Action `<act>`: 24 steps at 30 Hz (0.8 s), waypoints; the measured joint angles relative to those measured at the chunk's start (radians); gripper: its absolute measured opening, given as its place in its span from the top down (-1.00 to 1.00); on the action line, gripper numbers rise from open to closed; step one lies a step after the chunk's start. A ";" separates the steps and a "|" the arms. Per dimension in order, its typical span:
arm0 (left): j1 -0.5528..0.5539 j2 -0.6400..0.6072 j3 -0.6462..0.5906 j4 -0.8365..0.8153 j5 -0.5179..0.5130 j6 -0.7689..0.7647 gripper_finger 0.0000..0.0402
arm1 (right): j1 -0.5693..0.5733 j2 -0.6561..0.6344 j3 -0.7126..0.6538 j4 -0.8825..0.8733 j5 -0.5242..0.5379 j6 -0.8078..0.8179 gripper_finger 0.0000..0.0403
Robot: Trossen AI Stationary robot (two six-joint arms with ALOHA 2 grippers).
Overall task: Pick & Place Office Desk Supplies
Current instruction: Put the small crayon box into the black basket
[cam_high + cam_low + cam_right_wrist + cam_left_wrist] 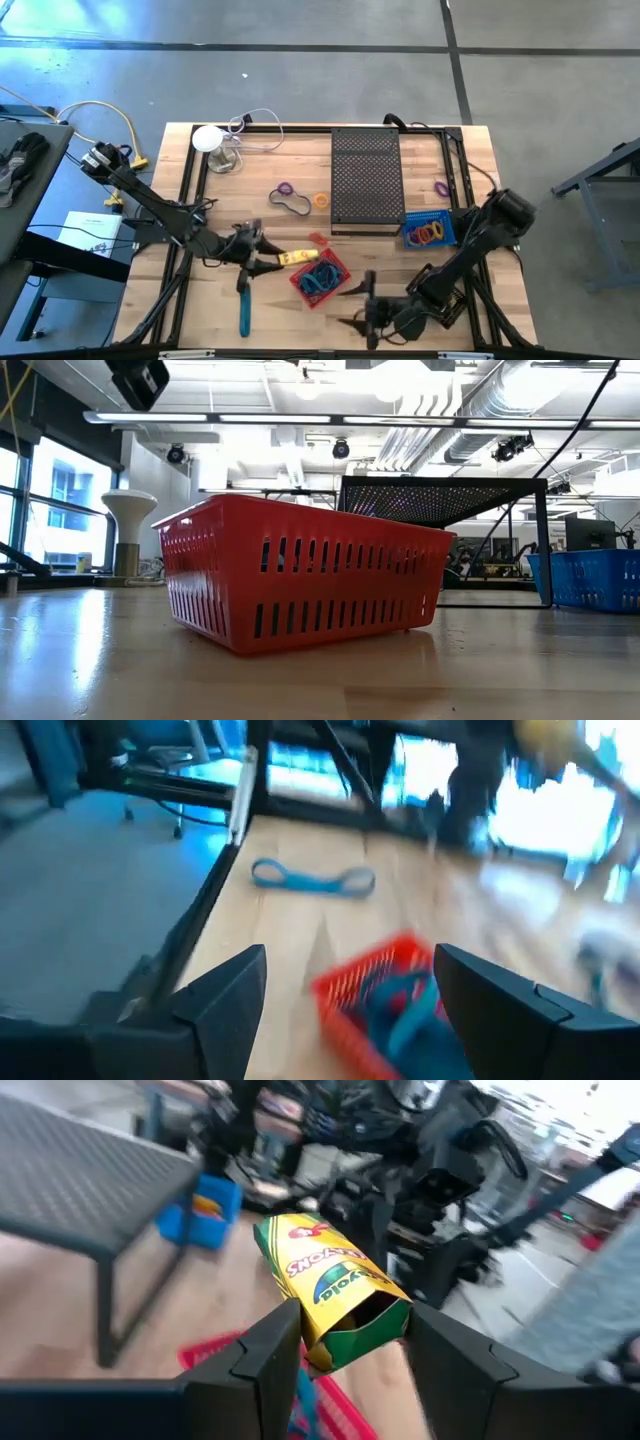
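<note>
1. Left gripper: fingers clamped on a yellow-and-green crayon box, which sticks out ahead of the fingertips, tilted. In the high view the left gripper sits at about 8 o'clock from the worktop centre, with the crayon box at the 9 o'clock edge of the red basket.
2. Red basket holds blue and teal loops. The low view shows the red basket resting on the wooden worktop.
3. Right gripper: fingers spread wide apart, nothing between them. It hangs at roughly 5 o'clock from the red basket, near the front edge of the worktop.
4. A teal band lies at 7 o'clock from the basket, below the left gripper in the high view.
5. A purple loop, an orange ring and a red loop lie loose at 12 o'clock from the basket, beside the black perforated tray.
6. A blue basket with coloured loops stands at 4 o'clock from the tray; another purple ring lies at the tray's 3 o'clock.
7. A white round object with a cable stands at the far left corner.
</note>
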 joint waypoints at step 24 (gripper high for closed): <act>0.058 0.104 0.003 0.030 0.068 -0.110 0.18 | -0.135 0.090 0.045 0.417 0.141 -0.779 -0.37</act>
